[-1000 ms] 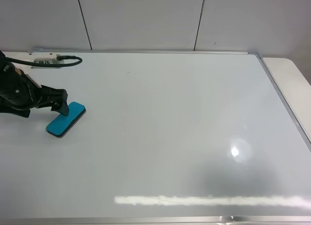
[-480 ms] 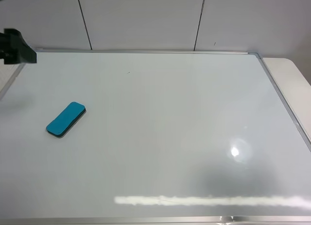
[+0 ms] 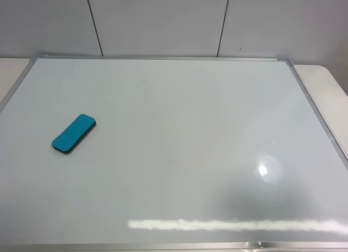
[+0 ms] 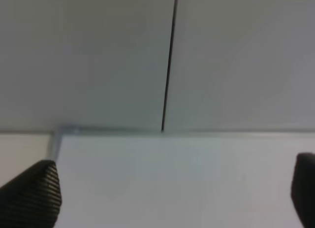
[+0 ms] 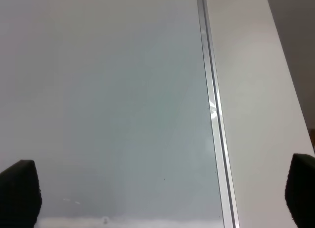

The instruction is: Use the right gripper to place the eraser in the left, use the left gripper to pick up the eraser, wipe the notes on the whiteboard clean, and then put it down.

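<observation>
On the board (image 3: pixel 179 154), toward 9 o'clock of its face in the high view, the eraser (image 3: pixel 74 133) lies flat, teal side up, its long axis running from 7 to 1 o'clock; a thin dark felt edge shows along its lower side. Nothing touches it, and no arm appears in the high view. No scribble is visible on the board; only a tiny dark speck (image 3: pixel 143 81) sits toward 11 o'clock, well apart from the eraser. Left gripper (image 4: pixel 172 188): fingers spread wide, nothing between them; its wrist view shows both fingertips and looks across a board corner to the wall. Right gripper (image 5: pixel 162 193): fingers likewise wide apart and empty, looking down on the board's silver frame (image 5: pixel 212 110) and the table beside it. Handling, as a judgement: the eraser is probably light and fairly stiff, with a smooth plastic top and a soft felt base, and may slide on the glossy surface if nudged from one side. The likely best hold is across the short width at mid-length, fingers on the two long sides, felt kept downward.
</observation>
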{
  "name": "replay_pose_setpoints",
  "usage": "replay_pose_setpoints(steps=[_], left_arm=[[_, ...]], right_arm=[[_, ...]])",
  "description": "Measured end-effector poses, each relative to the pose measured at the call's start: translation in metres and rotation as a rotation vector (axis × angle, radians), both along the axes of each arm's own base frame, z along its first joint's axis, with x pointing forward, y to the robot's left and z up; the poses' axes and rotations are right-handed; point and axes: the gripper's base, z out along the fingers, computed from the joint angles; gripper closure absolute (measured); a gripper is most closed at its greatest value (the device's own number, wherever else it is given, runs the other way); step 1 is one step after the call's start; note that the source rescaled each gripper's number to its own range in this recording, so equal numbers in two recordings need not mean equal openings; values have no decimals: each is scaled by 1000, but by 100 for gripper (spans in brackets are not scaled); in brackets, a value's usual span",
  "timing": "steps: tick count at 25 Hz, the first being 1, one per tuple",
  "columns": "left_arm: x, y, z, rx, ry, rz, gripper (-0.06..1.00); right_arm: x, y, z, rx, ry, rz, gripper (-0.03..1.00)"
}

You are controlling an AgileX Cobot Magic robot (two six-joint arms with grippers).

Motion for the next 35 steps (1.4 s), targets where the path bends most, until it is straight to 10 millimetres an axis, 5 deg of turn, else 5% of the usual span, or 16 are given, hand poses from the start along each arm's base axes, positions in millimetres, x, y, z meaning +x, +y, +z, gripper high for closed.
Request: replay_pose_setpoints(steps=[7,16,27,35], left_arm=[[-62,12,-7,-2,-19,29,-5],[-117,22,-31,51,-37,168,-5],[-91,15,-102,74,284,145,-5],[-89,13,-111,65,334,131,-5]], right_arm=[[0,0,0,0,0,0,-3],[0,0,0,0,0,0,-3],[0,0,0,0,0,0,-3],[0,0,0,0,0,0,-3]])
